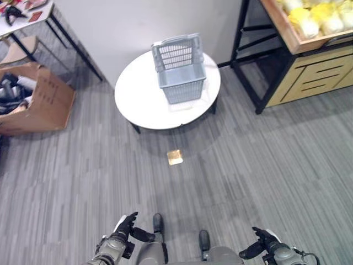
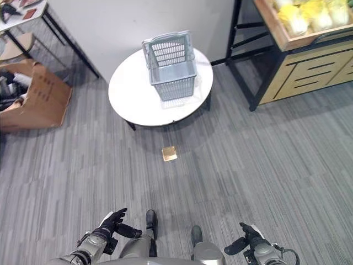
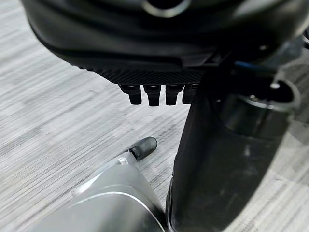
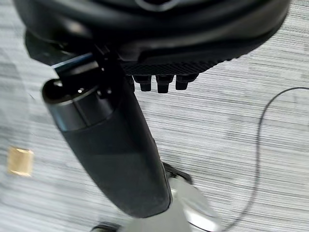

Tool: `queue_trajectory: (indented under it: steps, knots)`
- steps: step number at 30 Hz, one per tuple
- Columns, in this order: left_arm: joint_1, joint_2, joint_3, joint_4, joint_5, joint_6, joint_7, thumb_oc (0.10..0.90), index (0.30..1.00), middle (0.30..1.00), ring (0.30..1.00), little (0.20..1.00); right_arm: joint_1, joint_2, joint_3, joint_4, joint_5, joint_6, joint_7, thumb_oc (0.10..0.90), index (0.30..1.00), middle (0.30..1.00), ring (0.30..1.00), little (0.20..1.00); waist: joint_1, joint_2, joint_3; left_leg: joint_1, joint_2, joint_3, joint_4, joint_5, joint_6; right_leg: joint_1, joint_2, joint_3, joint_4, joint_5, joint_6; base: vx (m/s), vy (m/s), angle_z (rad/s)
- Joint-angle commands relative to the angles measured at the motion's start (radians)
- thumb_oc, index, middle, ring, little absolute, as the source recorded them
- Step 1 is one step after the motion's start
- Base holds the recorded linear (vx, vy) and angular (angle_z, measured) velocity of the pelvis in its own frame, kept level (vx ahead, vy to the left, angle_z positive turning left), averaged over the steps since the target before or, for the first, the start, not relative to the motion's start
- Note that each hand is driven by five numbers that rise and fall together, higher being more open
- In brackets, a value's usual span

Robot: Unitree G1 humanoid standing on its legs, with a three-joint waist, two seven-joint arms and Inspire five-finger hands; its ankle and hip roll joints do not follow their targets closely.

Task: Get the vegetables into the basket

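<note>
Left hand [image 1: 126,225] low at the near edge of the head views, fingers [image 3: 150,94] straight and relaxed in a row, thumb standing out beside them, nothing held. Right hand [image 1: 259,238] at the same height on the other side, well apart from the left, fingers [image 4: 162,83] likewise extended and loose, thumb out, palm empty (floor alone beyond the fingertips in both wrist views).

Ahead of both hands, between them and the counter: grey striped floor [image 1: 265,165] with a small gold-brown square tile [image 1: 175,157] lying flat on it, roughly midway across; same tile [image 4: 20,161] off to the thumb side in the right wrist view.

Farther out, beyond the tile: round white counter [image 1: 138,99] on dark legs, well apart from either hand. On it, toward its far side, a grey slatted basket [image 1: 181,72], upright, handle folded back toward the wall, interior bare as far as can be seen.

Farther still and off to the right hand's side: wooden produce rack [image 1: 314,72] on a black frame, its upper tray holding pale yellow-green leafy vegetables [image 1: 314,19], well apart from the basket and far beyond either hand.

Off to the left hand's side, far out: open cardboard box [image 1: 47,99] on the floor with dark items inside, and past it the corner of another counter [image 1: 33,16] with a chair tucked below.
</note>
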Motion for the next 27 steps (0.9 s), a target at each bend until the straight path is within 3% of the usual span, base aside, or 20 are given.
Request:
queue_trajectory:
  steps: [1,2,5,7,12,14,18,22,26,27]
  knots:
    - [0.082,0.045,-0.050,0.045,0.061,0.042,0.022,0.900,1.000,1.000,1.000,1.000,0.040,0.014,-0.008,-0.034,-0.021,-0.006,0.002,0.900,1.000,1.000,1.000,1.000,0.019,-0.029,0.003,0.035,-0.024,0.080,0.056,-0.084,0.023,-0.093,-0.113,0.090,0.170,0.018,0.099,0.32,0.359,-0.82]
    - [0.080,0.057,-0.055,0.039,0.073,0.039,0.029,0.900,1.000,1.000,1.000,1.000,0.037,0.024,-0.001,-0.038,-0.031,-0.006,0.003,0.900,1.000,1.000,1.000,1.000,0.023,-0.043,-0.001,0.041,-0.038,0.100,0.049,-0.090,0.033,-0.102,-0.133,0.102,0.169,0.064,0.121,0.16,0.201,-0.50]
    - [0.069,0.073,-0.055,0.019,0.056,0.032,0.027,0.900,1.000,1.000,1.000,1.000,0.028,0.043,0.009,-0.049,-0.022,-0.006,0.002,0.900,1.000,1.000,1.000,1.000,0.026,-0.061,0.000,0.049,-0.061,0.128,0.035,-0.120,0.063,-0.138,-0.154,0.141,0.203,0.119,0.149,0.15,0.347,-0.12]
    - [0.065,0.087,-0.043,0.010,0.035,0.031,0.029,0.900,1.000,1.000,1.000,1.000,0.022,0.058,0.018,-0.046,-0.023,-0.002,0.002,0.900,1.000,1.000,1.000,1.000,0.026,-0.074,0.012,0.075,-0.092,0.131,0.025,-0.155,0.099,-0.189,-0.163,0.154,0.304,0.209,0.163,0.11,0.377,0.11]
    - [0.056,0.096,-0.043,0.003,0.022,0.029,0.025,0.900,1.000,1.000,1.000,1.000,0.011,0.062,0.026,-0.055,-0.023,-0.002,-0.002,0.900,1.000,1.000,1.000,1.000,0.030,-0.067,0.029,0.104,-0.102,0.136,0.026,-0.185,0.120,-0.242,-0.172,0.106,0.400,0.221,0.155,0.04,0.138,0.08]
    - [0.054,0.097,-0.042,0.003,0.021,0.029,0.026,0.900,1.000,1.000,1.000,1.000,0.010,0.062,0.028,-0.057,-0.023,-0.002,-0.002,0.900,1.000,1.000,1.000,1.000,0.029,-0.067,0.029,0.115,-0.105,0.138,0.023,-0.189,0.120,-0.255,-0.174,0.090,0.393,0.219,0.154,0.08,0.047,0.03]
    - [0.039,0.089,-0.040,0.010,0.015,0.027,0.026,0.900,1.000,1.000,1.000,1.000,-0.003,0.065,0.038,-0.060,-0.022,-0.004,0.000,0.900,1.000,1.000,1.000,1.000,0.014,-0.065,0.038,0.168,-0.107,0.123,0.010,-0.214,0.103,-0.324,-0.161,0.024,0.235,0.185,0.156,0.17,-0.021,-0.11]
    - [0.043,0.075,-0.032,0.024,0.010,0.025,0.020,0.900,1.000,1.000,1.000,1.000,0.001,0.063,0.040,-0.069,-0.022,-0.005,0.002,0.900,1.000,1.000,1.000,1.000,-0.017,-0.062,0.045,0.262,-0.115,0.063,0.012,-0.258,0.079,-0.392,-0.164,-0.010,0.124,0.241,0.175,0.25,-0.124,0.37]
    - [0.044,0.075,-0.032,0.024,0.010,0.025,0.020,0.900,1.000,1.000,1.000,1.000,0.001,0.062,0.040,-0.069,-0.022,-0.005,0.002,0.900,1.000,1.000,1.000,1.000,-0.019,-0.059,0.047,0.264,-0.113,0.061,0.012,-0.259,0.078,-0.388,-0.163,-0.013,0.123,0.240,0.174,0.13,-0.127,0.48]
    - [0.063,0.057,-0.024,0.038,0.012,0.029,0.014,0.900,1.000,1.000,1.000,1.000,0.009,0.047,0.044,-0.068,-0.030,-0.005,0.009,0.900,1.000,1.000,1.000,1.000,-0.019,-0.032,0.009,0.304,-0.081,0.026,0.059,-0.253,0.041,-0.353,-0.139,-0.032,0.134,0.222,0.146,0.35,-0.451,0.02]
